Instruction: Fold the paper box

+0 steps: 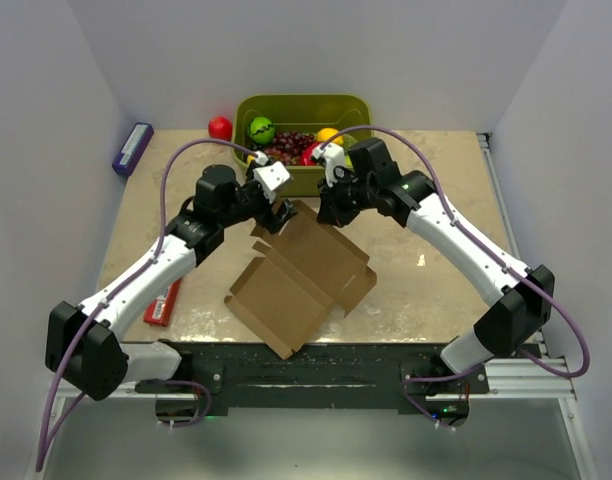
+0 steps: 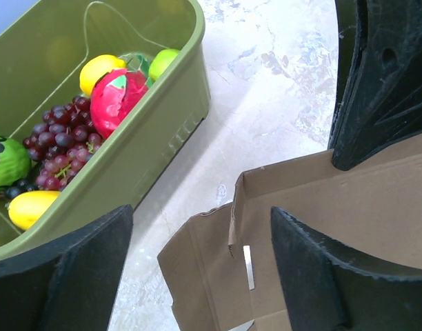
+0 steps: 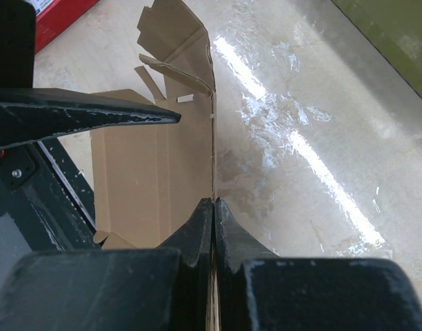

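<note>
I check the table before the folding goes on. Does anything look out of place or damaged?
A red fruit lies on the table beside the green tub's left corner, while the other fruit is inside it. The paper box shows no visible damage: mostly flat, one panel pinched upright by the right gripper.

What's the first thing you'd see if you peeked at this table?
The brown paper box lies half unfolded in the middle of the table. The right gripper is pinched shut on one raised edge, and the left gripper is open right by the box. Behind it, at the far edge, a green tub holds colourful fruit.
</note>
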Controlling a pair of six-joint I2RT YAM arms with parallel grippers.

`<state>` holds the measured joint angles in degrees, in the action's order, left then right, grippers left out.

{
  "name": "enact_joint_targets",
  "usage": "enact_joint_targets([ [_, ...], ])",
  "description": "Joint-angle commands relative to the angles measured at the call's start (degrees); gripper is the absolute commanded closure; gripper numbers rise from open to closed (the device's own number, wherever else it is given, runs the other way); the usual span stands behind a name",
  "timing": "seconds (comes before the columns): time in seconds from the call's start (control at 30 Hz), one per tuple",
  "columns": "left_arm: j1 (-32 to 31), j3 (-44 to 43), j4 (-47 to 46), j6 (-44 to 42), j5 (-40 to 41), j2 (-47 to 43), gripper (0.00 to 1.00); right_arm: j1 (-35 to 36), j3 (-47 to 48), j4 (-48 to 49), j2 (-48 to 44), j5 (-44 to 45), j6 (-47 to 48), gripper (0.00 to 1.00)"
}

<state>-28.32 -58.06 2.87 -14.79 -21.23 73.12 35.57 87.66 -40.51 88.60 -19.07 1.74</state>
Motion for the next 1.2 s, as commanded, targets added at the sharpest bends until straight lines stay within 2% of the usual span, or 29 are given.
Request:
enact_joint_targets([
  [0.0,-0.2,-2.1,-1.4,-0.8,-3.0,0.4,0.23,0.4,0.0,-0.5,-2.6,-1.3,1.4,1.00],
  [0.03,-0.3,-2.1,-1.5,-0.7,-3.2,0.4,0.28,0.4,0.0,-0.5,-2.6,-1.2,1.4,1.00],
  [0.1,-0.3,-1.9,-1.7,-0.5,-3.5,0.5,0.30,0.5,-0.1,-0.6,-2.6,-1.2,1.5,1.00],
  [0.23,-0.2,-2.0,-1.8,-0.2,-4.1,1.0,0.42,0.6,-0.3,-0.6,-2.6,-1.5,1.8,1.00],
  [0.47,-0.3,-1.7,-2.0,0.1,-5.4,1.1,0.53,1.1,-0.3,-1.2,-1.8,-2.5,2.5,1.00],
  [0.57,-0.3,-1.6,-2.0,0.3,-5.7,1.4,0.61,1.5,-0.5,-1.2,-2.0,-2.6,2.9,1.00],
  [0.67,-0.3,-1.5,-2.0,0.3,-6.3,1.6,0.78,1.6,-0.5,-1.2,-2.2,-2.5,3.1,1.00],
  [0.7,-0.3,-1.4,-2.0,0.5,-6.4,1.6,0.89,1.8,-0.6,-1.2,-2.1,-2.4,3.1,1.00],
  [0.73,-0.3,-1.2,-3.8,0.7,-6.5,1.6,0.94,1.8,-0.6,-1.1,-2.1,-2.4,3.0,1.00],
  [0.77,-0.3,-1.0,-4.4,0.9,-6.9,1.6,0.98,1.7,-0.6,-1.1,-2.3,-2.2,2.9,1.00],
  [0.83,-0.3,-0.4,-4.6,1.6,-7.2,1.6,1.00,1.7,-0.6,-0.8,-2.3,-1.1,2.0,0.99],
  [0.87,-0.3,-0.2,-4.7,1.9,-7.2,1.6,1.00,1.7,-0.6,-0.8,-2.5,-0.4,1.7,0.95],
  [0.9,-0.3,0.1,-4.8,2.4,-7.1,1.4,1.00,1.8,-0.6,-0.9,-2.6,0.6,1.2,0.81],
  [0.97,-0.3,1.0,-5.0,3.0,-5.1,0.7,1.00,1.7,-0.7,-0.8,-3.1,2.0,0.1,0.67],
  [1.0,-0.2,1.5,-5.2,4.0,-3.5,0.4,1.00,1.7,-0.8,-0.7,-3.7,3.1,-0.9,0.49],
  [1.1,-0.3,2.5,-5.4,6.0,5.0,-0.8,1.00,1.4,-0.6,-0.5,-4.8,10.2,-5.4,0.24],
  [1.17,-0.2,3.3,-5.8,7.6,10.0,-1.4,1.00,0.8,-0.1,-0.4,-5.6,14.3,-9.4,0.19],
])
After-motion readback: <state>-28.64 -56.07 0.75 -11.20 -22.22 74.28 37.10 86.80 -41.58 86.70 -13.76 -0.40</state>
